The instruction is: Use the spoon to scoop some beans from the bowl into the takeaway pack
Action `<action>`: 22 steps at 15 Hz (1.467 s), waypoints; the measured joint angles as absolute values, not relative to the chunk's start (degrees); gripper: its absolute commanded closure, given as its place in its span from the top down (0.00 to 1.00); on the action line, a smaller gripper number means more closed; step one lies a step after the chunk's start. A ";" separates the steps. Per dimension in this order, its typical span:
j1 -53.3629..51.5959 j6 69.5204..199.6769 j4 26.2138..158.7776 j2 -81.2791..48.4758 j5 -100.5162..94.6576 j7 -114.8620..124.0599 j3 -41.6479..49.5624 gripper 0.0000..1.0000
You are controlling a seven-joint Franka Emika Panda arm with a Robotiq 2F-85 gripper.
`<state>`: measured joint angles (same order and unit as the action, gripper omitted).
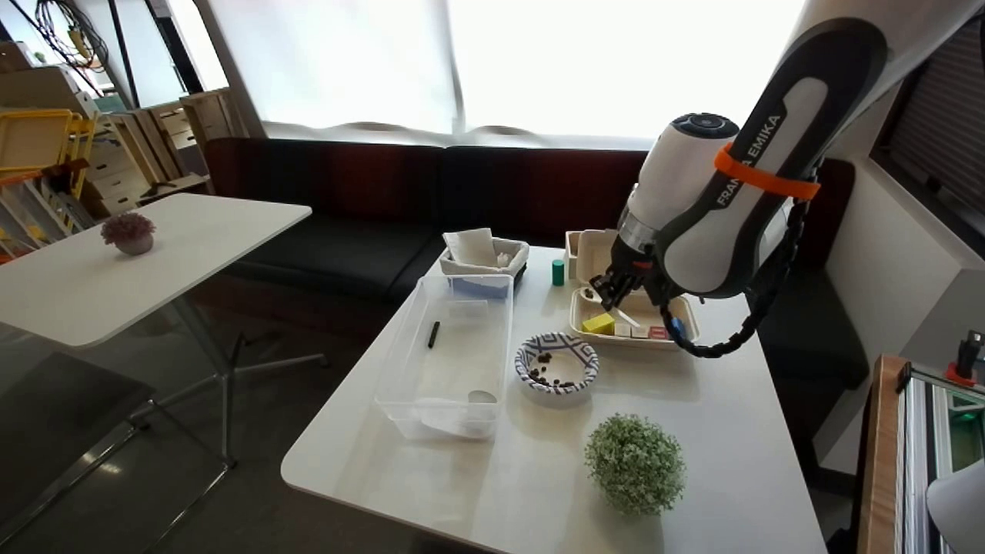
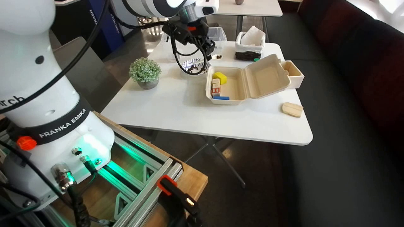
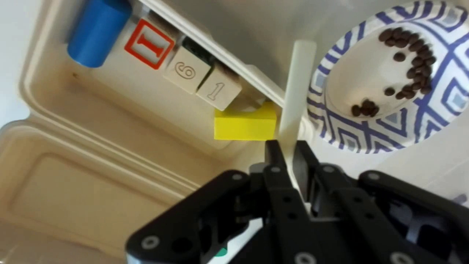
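My gripper (image 3: 287, 148) is shut on the handle of a white spoon (image 3: 298, 73), whose scoop end is hidden behind the fingers in the wrist view. A few dark beans (image 2: 218, 57) sit in the spoon's head in an exterior view. The patterned blue-and-white bowl (image 3: 340, 134) holds more beans (image 3: 419, 69), loosely spread. Beside it lies the beige takeaway pack (image 2: 237, 90), its lid (image 2: 266, 77) hinged open. Inside the pack are a yellow block (image 2: 220, 77), letter blocks (image 2: 216, 88) and a blue cylinder (image 2: 221, 98). The gripper hangs above the pack's edge near the bowl's side.
A clear plastic bin (image 1: 400, 408) stands by the bowl, with a black marker (image 1: 433, 335) in it. Behind are a napkin basket (image 1: 508, 261) and a green cylinder (image 1: 558, 272). A bushy plant (image 1: 635, 464), a wooden piece (image 2: 292, 109) and an open box (image 2: 296, 82) share the table.
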<state>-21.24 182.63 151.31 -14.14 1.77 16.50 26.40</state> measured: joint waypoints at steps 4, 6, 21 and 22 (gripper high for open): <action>-23.93 177.15 151.32 -14.77 1.75 17.83 31.13 0.14; -23.93 175.70 151.36 -14.81 1.75 17.84 31.16 0.14; -23.35 173.79 149.10 -17.35 1.75 21.66 34.89 0.03; -23.35 173.25 148.45 -18.14 1.75 22.23 35.52 0.03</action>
